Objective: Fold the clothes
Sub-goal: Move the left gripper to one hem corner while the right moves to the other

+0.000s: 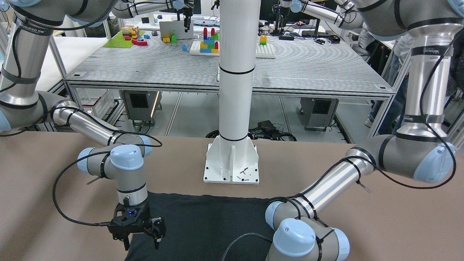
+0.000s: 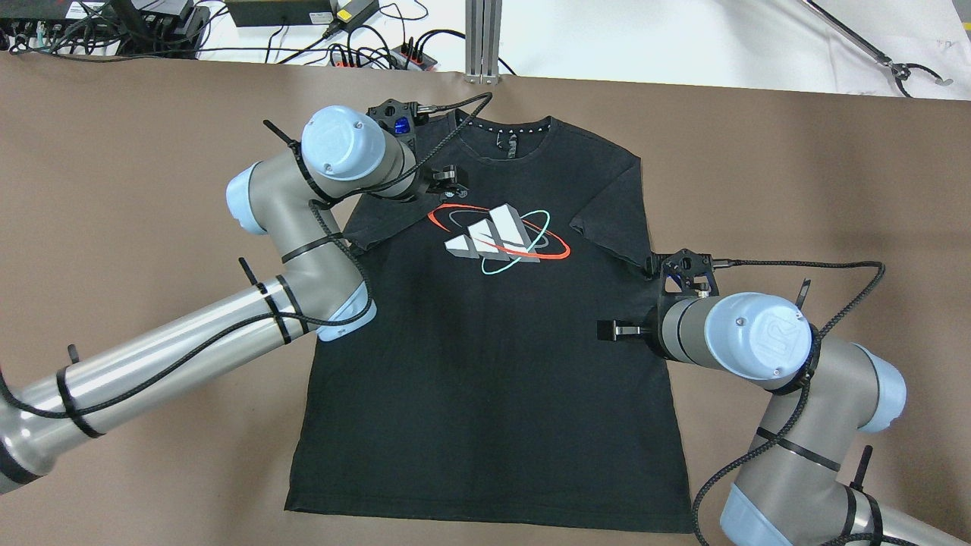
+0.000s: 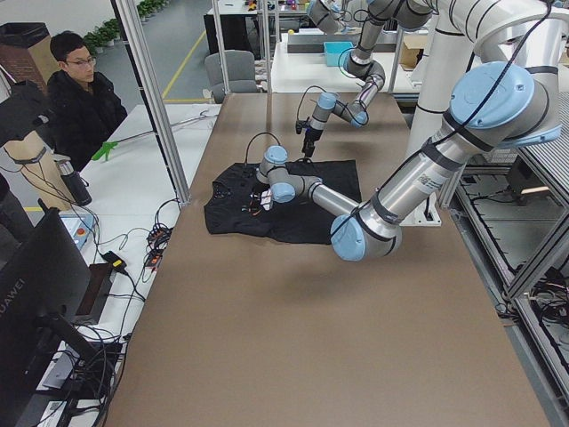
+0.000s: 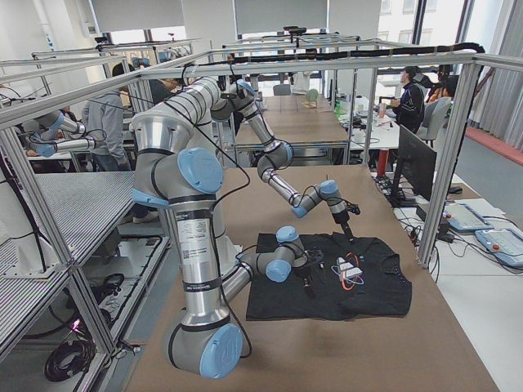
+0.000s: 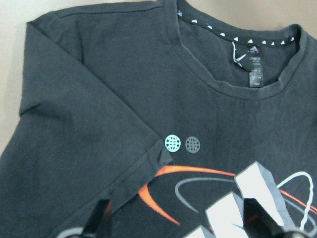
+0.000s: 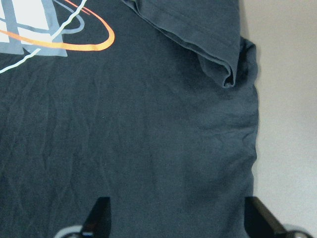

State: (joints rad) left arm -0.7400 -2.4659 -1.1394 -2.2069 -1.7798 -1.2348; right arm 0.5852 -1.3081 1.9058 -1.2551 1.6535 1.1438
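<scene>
Presently, the black T-shirt (image 2: 485, 379) is spread flat and face up on the brown table (image 2: 152, 303), with its collar (image 2: 508, 129) toward the far edge and the printed logo (image 2: 497, 239) exposed. No fold is seen in the body, but both sleeves are already folded in, so the body's first fold is judged to be the step in hand. The left gripper (image 2: 444, 182) is held just above the chest beside the sleeve on the robot's left (image 5: 84, 124), whose hem overlaps the edge of the print. Its fingers (image 5: 99, 223) are apart, with nothing between them. The right gripper (image 1: 142, 240) is poised over the opposite side edge, just below the other sleeve (image 2: 607, 220), and is likewise spread and empty. For the fold to be made well, each pinch should be taken at a hemmed edge or seam rather than in the open middle of the cloth, and both layers should be caught together. The small curl at the corner of the right-hand sleeve (image 6: 228, 74) would best be flattened or taken into the grasp, lest it be trapped as a crease. The cloth should be lifted only a little and carried across with the two pinches kept level. The thin fabric can then be laid over without the rest of the shirt being dragged or bunched.
</scene>
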